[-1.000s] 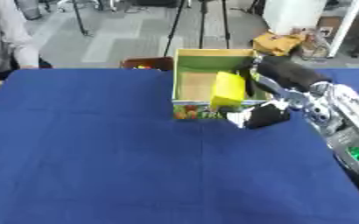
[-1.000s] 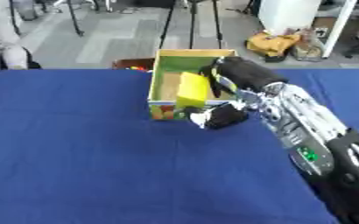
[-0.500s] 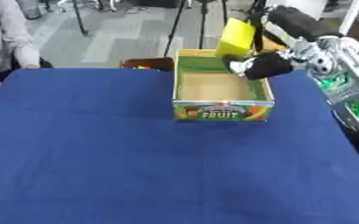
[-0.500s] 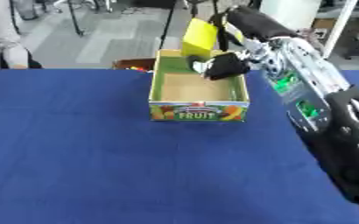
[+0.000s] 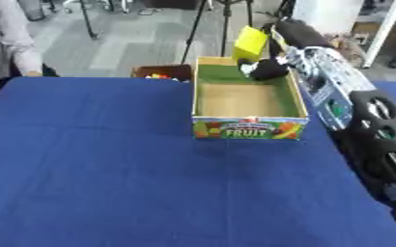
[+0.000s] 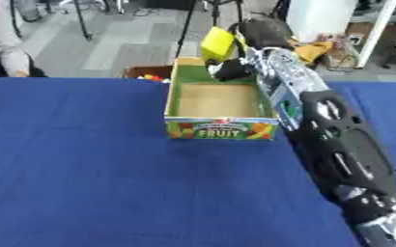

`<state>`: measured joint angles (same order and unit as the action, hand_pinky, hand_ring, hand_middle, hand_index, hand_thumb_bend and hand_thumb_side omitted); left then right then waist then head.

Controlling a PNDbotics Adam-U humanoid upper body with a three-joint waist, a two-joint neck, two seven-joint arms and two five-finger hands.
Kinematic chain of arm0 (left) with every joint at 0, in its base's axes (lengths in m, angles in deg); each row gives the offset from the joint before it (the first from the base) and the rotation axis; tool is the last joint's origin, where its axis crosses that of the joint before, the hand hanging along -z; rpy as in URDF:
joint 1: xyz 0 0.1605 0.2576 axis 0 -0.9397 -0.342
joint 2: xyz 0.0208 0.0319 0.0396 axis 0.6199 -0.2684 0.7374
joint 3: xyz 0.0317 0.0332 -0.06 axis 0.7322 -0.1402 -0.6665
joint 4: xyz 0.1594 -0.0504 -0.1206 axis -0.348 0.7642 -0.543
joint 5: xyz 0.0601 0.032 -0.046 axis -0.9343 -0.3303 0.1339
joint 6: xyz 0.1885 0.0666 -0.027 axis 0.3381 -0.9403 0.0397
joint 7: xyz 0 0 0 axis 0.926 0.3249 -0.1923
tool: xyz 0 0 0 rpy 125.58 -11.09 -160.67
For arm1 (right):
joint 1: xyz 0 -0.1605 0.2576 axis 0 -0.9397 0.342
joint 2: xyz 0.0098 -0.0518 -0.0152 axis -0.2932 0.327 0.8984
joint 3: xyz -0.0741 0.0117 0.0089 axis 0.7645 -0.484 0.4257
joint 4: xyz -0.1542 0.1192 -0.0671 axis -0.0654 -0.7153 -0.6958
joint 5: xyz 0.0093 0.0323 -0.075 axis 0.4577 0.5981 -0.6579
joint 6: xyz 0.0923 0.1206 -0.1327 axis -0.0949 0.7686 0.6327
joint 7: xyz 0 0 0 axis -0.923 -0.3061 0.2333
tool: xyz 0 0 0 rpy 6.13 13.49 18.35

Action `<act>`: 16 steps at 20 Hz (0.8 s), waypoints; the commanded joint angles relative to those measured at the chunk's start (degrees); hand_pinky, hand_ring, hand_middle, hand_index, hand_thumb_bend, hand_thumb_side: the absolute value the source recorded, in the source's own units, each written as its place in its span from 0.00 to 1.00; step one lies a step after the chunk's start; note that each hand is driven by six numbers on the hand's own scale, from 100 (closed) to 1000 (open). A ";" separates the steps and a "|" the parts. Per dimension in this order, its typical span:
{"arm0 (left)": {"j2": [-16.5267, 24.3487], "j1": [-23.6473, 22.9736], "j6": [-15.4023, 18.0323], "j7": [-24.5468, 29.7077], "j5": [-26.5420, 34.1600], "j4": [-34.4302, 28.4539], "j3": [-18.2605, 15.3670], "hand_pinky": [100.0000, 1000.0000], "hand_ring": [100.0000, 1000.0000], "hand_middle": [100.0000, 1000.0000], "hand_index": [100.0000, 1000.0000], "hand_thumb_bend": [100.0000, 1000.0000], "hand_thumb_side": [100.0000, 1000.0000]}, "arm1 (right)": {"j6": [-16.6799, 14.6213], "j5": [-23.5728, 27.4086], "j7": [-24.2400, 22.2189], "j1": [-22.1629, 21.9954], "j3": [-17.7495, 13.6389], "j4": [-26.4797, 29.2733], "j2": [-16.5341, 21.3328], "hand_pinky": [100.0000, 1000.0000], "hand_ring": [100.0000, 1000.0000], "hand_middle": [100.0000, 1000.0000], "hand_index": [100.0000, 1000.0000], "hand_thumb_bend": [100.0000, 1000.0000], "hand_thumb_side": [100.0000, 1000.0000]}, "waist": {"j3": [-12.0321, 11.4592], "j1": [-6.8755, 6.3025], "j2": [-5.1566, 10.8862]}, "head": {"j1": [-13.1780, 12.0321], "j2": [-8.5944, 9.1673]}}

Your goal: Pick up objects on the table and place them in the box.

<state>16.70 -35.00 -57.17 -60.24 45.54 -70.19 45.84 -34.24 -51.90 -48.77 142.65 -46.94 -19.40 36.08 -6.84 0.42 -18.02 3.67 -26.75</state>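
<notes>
A cardboard fruit box (image 5: 248, 129) stands open on the blue table (image 5: 108, 169), its brown floor bare. My right hand (image 5: 267, 70) is above the box's far right corner, fingers curled on a yellow block (image 5: 250, 42) that sticks up over the far rim. The right arm runs down the right side of both views. My left hand shows in no view.
A small dark container (image 5: 161, 74) with coloured bits stands just past the table's far edge, left of the box. A person's sleeve (image 5: 11, 43) is at the far left. Tripod legs and shelving stand on the floor behind.
One second ago the yellow block was low at the middle of the box's front rim in my right hand. It has since risen and moved back, and is now held above the far rim.
</notes>
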 commanded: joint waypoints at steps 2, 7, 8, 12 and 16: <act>0.12 1.07 0.02 0.67 -0.30 -1.05 0.08 0.53 0.77 0.87 0.94 0.00 1.00 | 1.20 -4.75 2.84 2.83 -3.52 -5.27 -1.55 0.79 0.78 0.30 0.48 0.00 0.44 | -0.66 0.03 0.24 | 1.21 1.95; -0.17 1.59 0.00 1.08 -0.56 -1.05 0.18 0.53 0.78 0.88 0.94 0.00 1.00 | 2.88 -8.90 5.17 3.86 -6.30 -10.43 -3.08 0.79 0.78 0.30 0.48 0.00 0.45 | -1.57 0.34 -1.02 | 2.18 2.96; -0.21 1.70 0.00 1.15 -0.58 -1.05 0.21 0.53 0.78 0.88 0.94 0.00 1.00 | 3.32 -9.59 5.57 4.00 -6.85 -11.26 -3.37 0.79 0.78 0.30 0.48 0.00 0.45 | -1.75 0.40 -1.19 | 2.37 3.13; -0.36 2.08 0.07 1.35 -0.59 -1.05 0.30 0.53 0.78 0.88 0.94 0.00 1.00 | 5.85 -11.97 7.06 4.17 -9.28 -14.35 -4.36 0.79 0.78 0.30 0.48 0.00 0.45 | -2.59 0.50 -1.80 | 3.18 3.72; -0.56 2.18 0.18 1.46 -0.52 -1.05 0.34 0.53 0.78 0.88 0.94 0.00 1.00 | 8.10 -14.30 8.30 3.90 -11.04 -17.16 -5.12 0.79 0.78 0.30 0.48 0.00 0.45 | -2.98 0.23 -2.02 | 3.66 3.68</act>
<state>15.72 -33.45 -57.13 -59.01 45.09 -70.19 46.19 -26.91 -65.09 -40.96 145.05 -57.19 -36.43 30.57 -9.73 0.99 -21.11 7.08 -24.00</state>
